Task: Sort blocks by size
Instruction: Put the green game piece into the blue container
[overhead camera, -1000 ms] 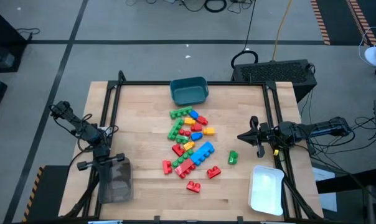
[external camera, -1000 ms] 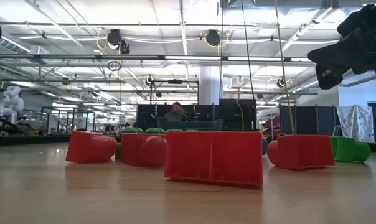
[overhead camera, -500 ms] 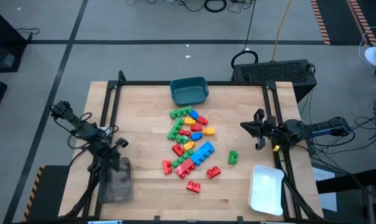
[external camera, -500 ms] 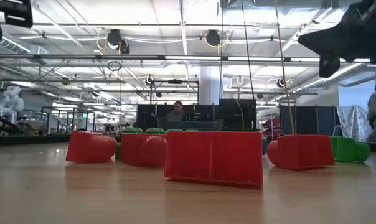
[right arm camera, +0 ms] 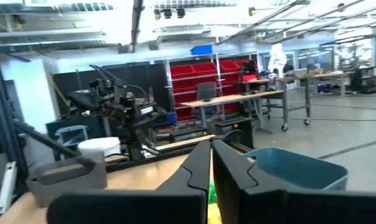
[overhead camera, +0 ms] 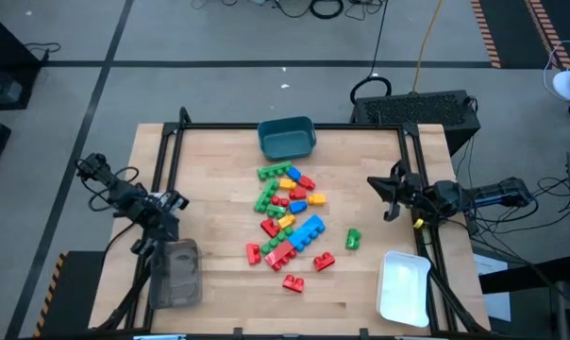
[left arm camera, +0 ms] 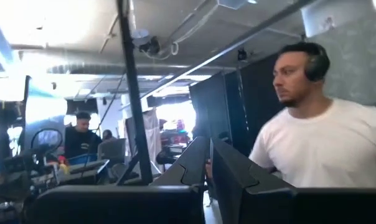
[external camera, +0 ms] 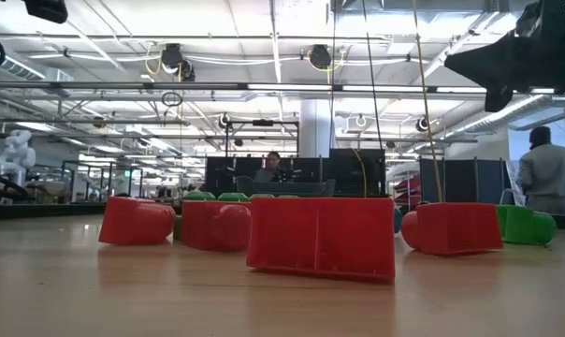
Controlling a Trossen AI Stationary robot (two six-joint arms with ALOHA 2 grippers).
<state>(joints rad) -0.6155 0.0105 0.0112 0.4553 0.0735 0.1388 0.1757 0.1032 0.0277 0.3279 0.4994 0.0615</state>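
Where the low view looks across the table (overhead camera: pixel 219 283), mostly hidden: blocks (overhead camera: pixel 290 217) behind a near red row (external camera: pixel 320 237), colours farther back hard to make out. Left to right from above: left claw (overhead camera: pixel 175 200) closed, empty, over the table's left edge, beside a grey bin (overhead camera: pixel 176 274); blocks heaped mid-table below the teal bin (overhead camera: pixel 287 138), one green apart; right claw (overhead camera: pixel 379 185) closed, empty, above the white tray (overhead camera: pixel 403 288).

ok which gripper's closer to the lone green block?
Right. The right gripper sits just above and to the right of the green block in the high view; the left gripper is far across the table, beyond the block pile.
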